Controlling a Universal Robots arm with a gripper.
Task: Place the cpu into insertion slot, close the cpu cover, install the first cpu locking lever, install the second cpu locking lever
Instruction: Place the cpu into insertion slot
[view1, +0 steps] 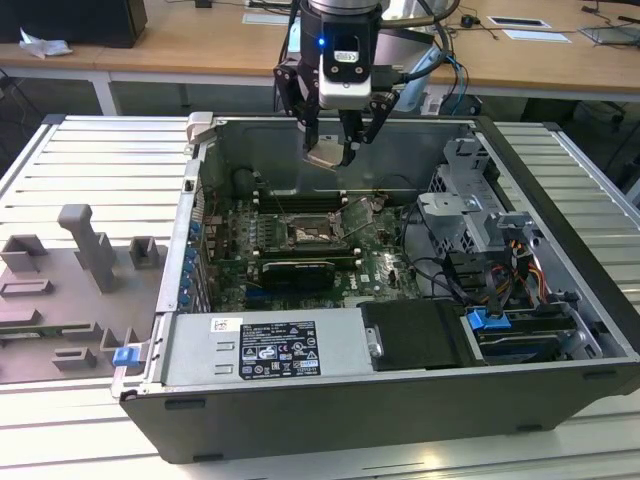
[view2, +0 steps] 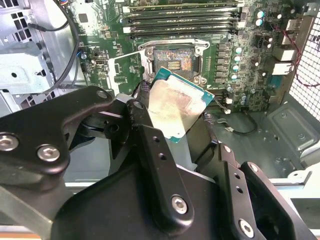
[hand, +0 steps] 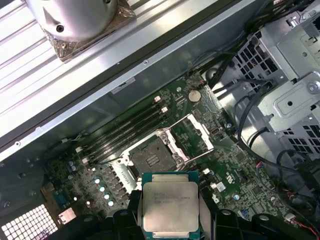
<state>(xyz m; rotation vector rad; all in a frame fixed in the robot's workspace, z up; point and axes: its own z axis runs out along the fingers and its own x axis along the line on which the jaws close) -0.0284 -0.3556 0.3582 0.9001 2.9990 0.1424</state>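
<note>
One cpu (hand: 169, 202) clamped in tool (view1: 329, 152), metal top upward, above insertion slot (hand: 152, 157)

Black gripper (view1: 331, 152), pale grey body
Jointed black finger links (view2: 155, 165) carry silver screws (view2: 179, 204); a blue light (view1: 322, 42) glows on its mount.

In the exterior view the arm (view1: 340, 15) comes straight down, wrist vertical and gripper (view1: 330, 152) pointing downward. Its black fingers (view1: 311, 130) clamp the cpu (view1: 326, 157) by opposite edges, holding it tilted in mid-air.
</note>
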